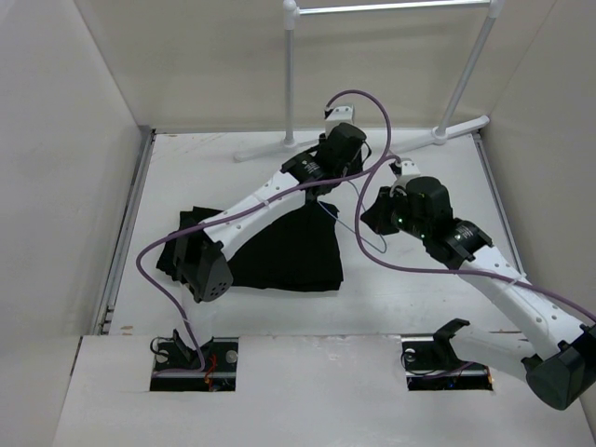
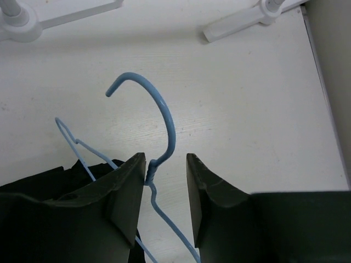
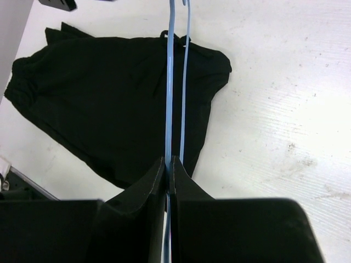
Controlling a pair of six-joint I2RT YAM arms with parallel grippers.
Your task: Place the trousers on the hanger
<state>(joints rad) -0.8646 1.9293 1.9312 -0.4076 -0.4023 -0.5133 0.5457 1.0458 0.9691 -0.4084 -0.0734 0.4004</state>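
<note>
Right jaws clamped on thin pale-blue wire hanger (image 3: 169, 98) — left jaws apart astride its neck — black soft-fabric trousers (image 3: 109, 93) on white counter (image 3: 285, 82).

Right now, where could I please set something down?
Bare white table lies on the near side of the plain black fabric trousers and between them and the white rack's foot. Crowded mid-table: left gripper and right gripper at the thin pale-blue wire hanger.
</note>
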